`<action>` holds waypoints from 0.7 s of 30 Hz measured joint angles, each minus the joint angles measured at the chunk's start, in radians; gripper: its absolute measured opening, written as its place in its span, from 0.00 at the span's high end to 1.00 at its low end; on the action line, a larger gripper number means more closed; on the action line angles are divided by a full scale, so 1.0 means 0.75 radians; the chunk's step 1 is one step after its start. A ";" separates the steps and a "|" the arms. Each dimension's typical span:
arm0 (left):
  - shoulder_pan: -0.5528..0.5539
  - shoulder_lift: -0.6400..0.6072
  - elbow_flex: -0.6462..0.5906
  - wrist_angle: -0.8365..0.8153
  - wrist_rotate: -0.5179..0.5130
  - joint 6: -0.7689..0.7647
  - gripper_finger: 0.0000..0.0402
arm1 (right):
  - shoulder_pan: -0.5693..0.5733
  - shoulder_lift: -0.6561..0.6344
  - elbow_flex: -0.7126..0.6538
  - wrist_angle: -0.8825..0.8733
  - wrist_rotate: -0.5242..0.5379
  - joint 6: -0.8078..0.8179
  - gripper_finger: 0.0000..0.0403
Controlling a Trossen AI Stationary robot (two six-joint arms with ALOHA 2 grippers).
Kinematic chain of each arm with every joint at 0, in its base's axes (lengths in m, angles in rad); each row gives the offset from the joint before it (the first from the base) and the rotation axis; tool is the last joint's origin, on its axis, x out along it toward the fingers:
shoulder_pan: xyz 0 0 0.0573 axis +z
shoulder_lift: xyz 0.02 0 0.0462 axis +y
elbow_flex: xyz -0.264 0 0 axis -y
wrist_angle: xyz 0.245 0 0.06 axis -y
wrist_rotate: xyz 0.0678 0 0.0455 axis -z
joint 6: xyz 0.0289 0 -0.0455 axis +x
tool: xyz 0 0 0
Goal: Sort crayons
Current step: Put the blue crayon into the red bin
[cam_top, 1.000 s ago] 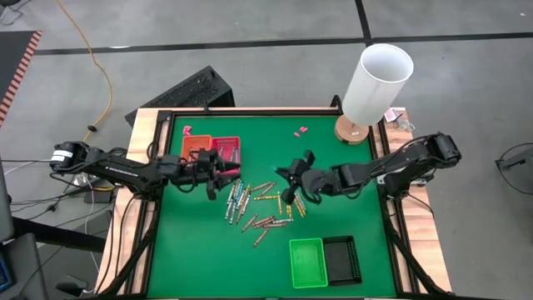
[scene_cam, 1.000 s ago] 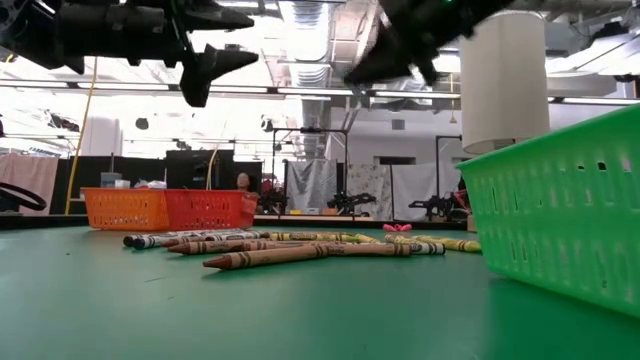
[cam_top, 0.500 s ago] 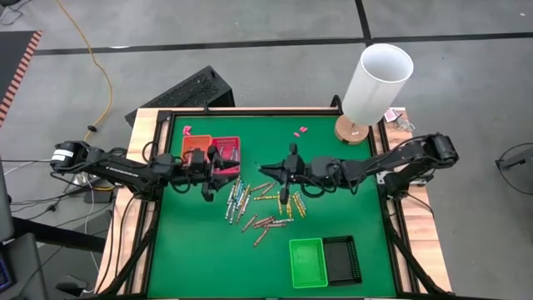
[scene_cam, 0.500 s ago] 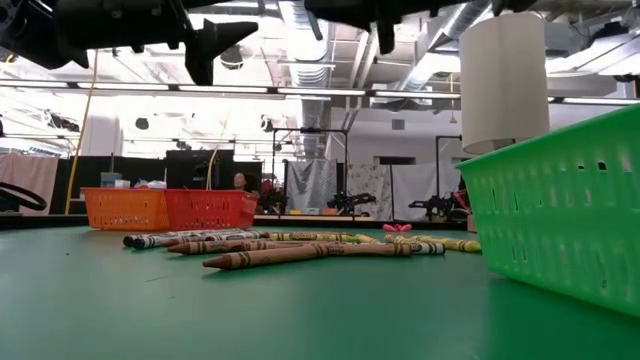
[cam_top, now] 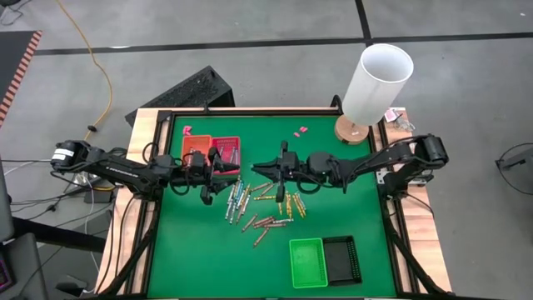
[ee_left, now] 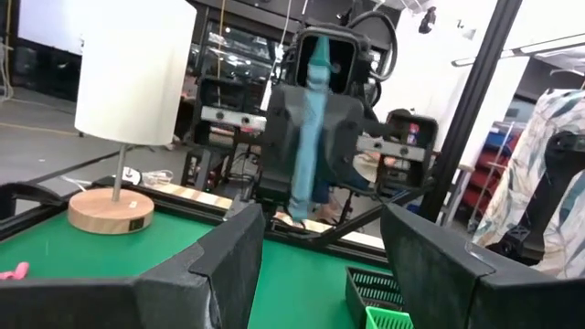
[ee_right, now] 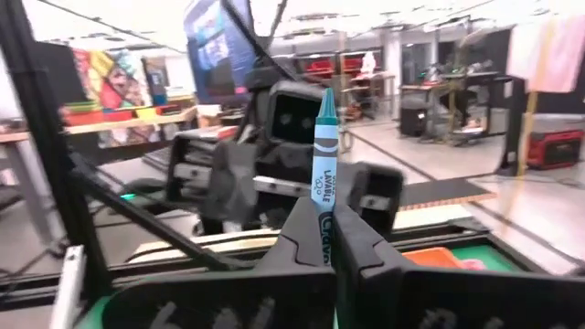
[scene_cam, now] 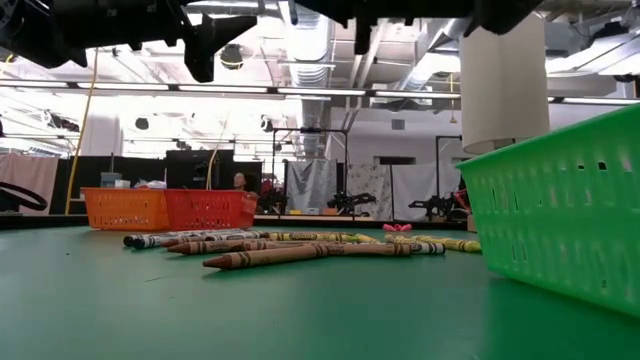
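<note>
Several crayons (cam_top: 260, 205) lie loose in a heap on the green mat; in the low view the crayons (scene_cam: 300, 246) lie flat. My right gripper (cam_top: 262, 166) hangs above the heap, pointing level toward the table's left, shut on a teal crayon (ee_right: 324, 174). The teal crayon (ee_left: 313, 137) also shows in the left wrist view. My left gripper (ee_left: 320, 274) faces it from the left, open, next to the red tray (cam_top: 226, 150), with nothing between its fingers. My right gripper pinches the teal crayon's lower part (ee_right: 325, 233) between its two fingers. The fingers come level from the table's right and lie across the crayon. The crayon stands upright, tip up, lifted clear of the mat.
An orange tray (cam_top: 195, 148) stands beside the red one at the far left. A green tray (cam_top: 307, 262) and a black tray (cam_top: 341, 258) sit at the near edge. A white-shaded lamp (cam_top: 375, 79) stands at the far right corner. Pink scraps (cam_top: 301, 131) lie at the back.
My right gripper has risen from the heap with the teal crayon, tipped up from pointing down to level, and gone toward the table's left, closer to my left gripper. The crayon now stands upright.
</note>
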 joint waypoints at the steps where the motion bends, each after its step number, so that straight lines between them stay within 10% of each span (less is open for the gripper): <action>1: 0.000 0.000 0.000 -0.001 0.000 0.000 0.48 | 0.000 0.022 0.003 0.025 -0.016 0.009 1.00; 21: 0.000 -0.001 -0.001 -0.059 -0.003 -0.001 0.48 | -0.026 0.260 0.278 -0.046 -0.159 0.018 1.00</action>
